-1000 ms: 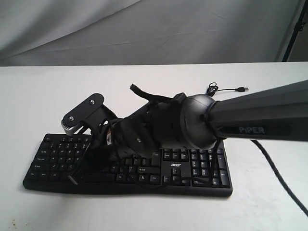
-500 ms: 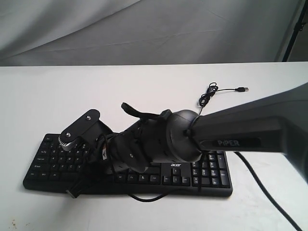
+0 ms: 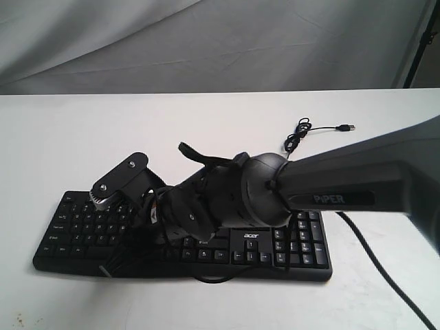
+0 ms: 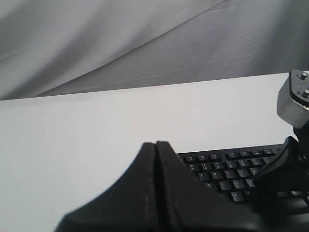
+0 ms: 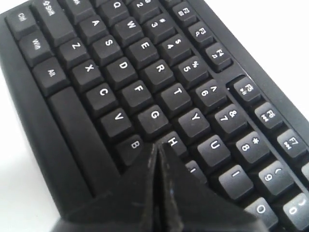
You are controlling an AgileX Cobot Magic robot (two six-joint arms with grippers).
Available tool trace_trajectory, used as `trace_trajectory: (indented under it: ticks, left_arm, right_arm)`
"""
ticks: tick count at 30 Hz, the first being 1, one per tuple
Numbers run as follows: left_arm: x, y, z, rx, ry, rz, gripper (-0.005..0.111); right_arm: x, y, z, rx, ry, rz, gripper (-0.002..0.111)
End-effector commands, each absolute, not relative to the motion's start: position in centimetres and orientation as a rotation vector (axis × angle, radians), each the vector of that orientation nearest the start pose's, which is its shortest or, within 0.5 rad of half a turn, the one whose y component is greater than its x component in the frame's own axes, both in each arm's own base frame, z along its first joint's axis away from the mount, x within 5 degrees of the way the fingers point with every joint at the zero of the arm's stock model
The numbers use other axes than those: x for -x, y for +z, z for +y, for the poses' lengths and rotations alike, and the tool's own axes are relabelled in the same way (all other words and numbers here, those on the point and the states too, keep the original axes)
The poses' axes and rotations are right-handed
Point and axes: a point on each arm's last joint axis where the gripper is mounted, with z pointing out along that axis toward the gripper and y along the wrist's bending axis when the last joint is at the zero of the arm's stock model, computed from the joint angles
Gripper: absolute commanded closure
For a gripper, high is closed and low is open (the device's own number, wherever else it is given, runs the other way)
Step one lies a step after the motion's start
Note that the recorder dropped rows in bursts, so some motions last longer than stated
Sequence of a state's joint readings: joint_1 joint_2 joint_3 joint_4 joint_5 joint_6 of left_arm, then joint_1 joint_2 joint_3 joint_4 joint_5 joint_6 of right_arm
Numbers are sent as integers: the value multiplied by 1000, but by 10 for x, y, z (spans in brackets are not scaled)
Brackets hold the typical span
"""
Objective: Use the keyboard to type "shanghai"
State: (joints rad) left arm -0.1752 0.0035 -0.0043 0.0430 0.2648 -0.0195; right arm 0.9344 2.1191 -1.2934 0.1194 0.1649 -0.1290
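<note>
The black keyboard [image 3: 289,237] lies along the front of the white table [image 3: 62,137], its acer logo facing the exterior view. My right arm reaches across it from the right. The right gripper [image 3: 115,261] is shut and angled down over the letter keys. In the right wrist view the right gripper [image 5: 157,145] has its tip against the near edge of the H key [image 5: 175,140], beside B [image 5: 134,145]; whether it touches I cannot tell. In its own view the left gripper [image 4: 155,143] is shut, holds nothing and hovers off the end of the keyboard [image 4: 231,169].
The thin USB cable [image 3: 300,130] curls behind the keyboard and ends in a loose plug [image 3: 349,128]. A thick black arm cable [image 3: 385,258] trails off at the front right. Grey cloth [image 3: 206,41] hangs behind the table. The right arm's wrist camera [image 4: 295,99] shows beside the left gripper.
The right gripper dipped down toward the keyboard's front left, then lifted slightly and shifted a little to the right. The keyboard has stayed in place.
</note>
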Motion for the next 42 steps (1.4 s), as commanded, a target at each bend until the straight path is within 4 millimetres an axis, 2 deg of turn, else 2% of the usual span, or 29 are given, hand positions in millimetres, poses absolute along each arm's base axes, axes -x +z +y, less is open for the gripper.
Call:
trace_trajectory:
  ticks: [1, 10, 17, 22, 29, 42]
  left_arm:
    - [-54, 190, -9, -169, -104, 1735, 107]
    - [-54, 190, -9, -169, -104, 1735, 107]
    - [-54, 190, -9, -169, -104, 1735, 107]
    - [-54, 190, -9, -169, -104, 1735, 107]
    - [-54, 190, -9, -169, -104, 1735, 107]
    - [-54, 190, -9, -169, -104, 1735, 107]
  right_arm:
    - [-260, 118, 349, 1173, 394, 2239, 108]
    - [-259, 107, 349, 1185, 381, 2263, 108]
    - [-259, 108, 349, 1183, 383, 2260, 108]
    - [-262, 123, 352, 1188, 389, 2217, 108]
    - [-274, 148, 368, 1192, 400, 2178, 108]
    - [-275, 132, 375, 1211, 392, 2182, 108]
